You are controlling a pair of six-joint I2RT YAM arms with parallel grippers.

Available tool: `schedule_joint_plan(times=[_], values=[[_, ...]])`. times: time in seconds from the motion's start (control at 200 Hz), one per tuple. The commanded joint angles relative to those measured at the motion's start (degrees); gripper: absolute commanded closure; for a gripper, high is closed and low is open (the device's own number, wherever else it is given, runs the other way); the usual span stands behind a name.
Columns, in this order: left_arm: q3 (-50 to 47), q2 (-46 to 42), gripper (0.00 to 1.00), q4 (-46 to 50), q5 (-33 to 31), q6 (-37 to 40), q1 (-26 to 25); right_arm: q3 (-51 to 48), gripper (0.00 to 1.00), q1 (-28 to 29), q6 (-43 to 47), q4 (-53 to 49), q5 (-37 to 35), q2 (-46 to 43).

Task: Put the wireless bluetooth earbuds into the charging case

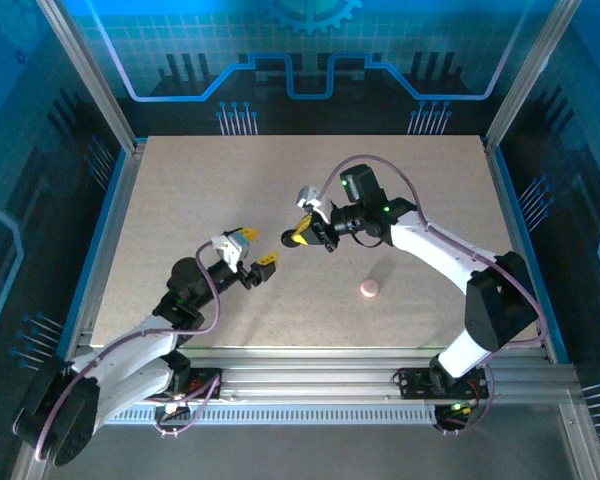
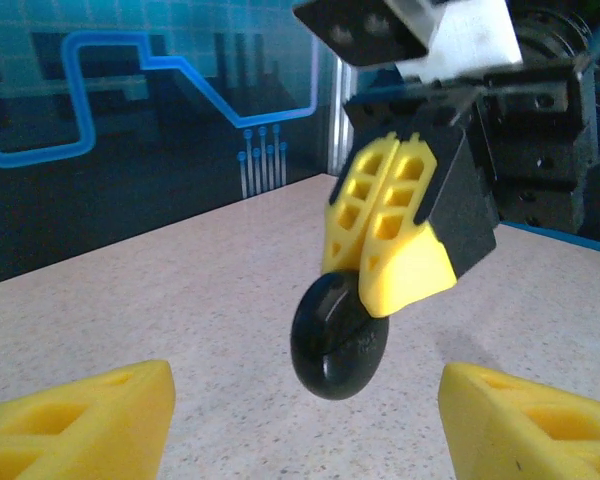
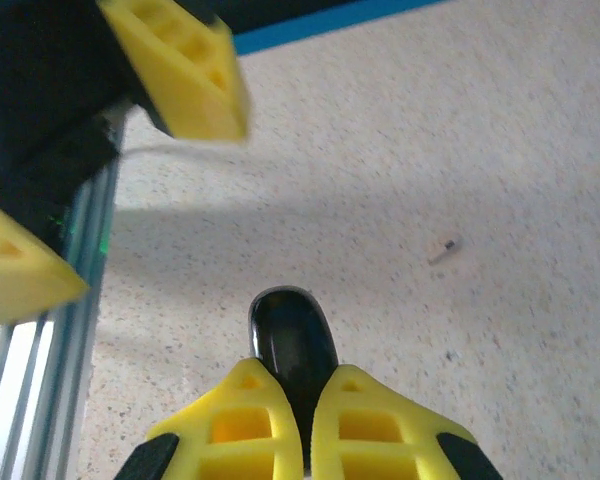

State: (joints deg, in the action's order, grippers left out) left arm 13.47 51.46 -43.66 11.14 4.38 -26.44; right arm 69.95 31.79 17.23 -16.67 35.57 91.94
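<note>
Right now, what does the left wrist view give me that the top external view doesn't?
Left wrist adds: a round black puck pinched edge-on in the shut right end effector. Top external adds: a small pink piece lying on the table beside the right arm. Shared: the left end effector open, facing the right one.

Both arms are stretched over the speckled beige table (image 1: pixel 180 180), toward its middle. The left gripper (image 1: pixel 259 248) points to the right, and its two yellow fingers stand clearly apart. The right gripper (image 1: pixel 299 237) faces it from near by, not touching it, with its yellow fingers pressed together. A small pink round thing (image 1: pixel 369 289) lies on the table, closer to the front edge, just beside the right arm.
</note>
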Motion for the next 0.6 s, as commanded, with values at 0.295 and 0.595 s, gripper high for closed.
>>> schedule_joint_plan(times=[0.295,0.595], values=[[2.7,-8.6,0.25,20.7,-19.6,-3.5,-0.2,5.7,1.00,-1.1,-11.7,-4.8,-6.8,11.6],[2.7,-8.2,0.24,23.6,-20.8,-3.8,1.4,11.9,1.00,-1.9,-19.8,-4.8,-4.3,21.7]])
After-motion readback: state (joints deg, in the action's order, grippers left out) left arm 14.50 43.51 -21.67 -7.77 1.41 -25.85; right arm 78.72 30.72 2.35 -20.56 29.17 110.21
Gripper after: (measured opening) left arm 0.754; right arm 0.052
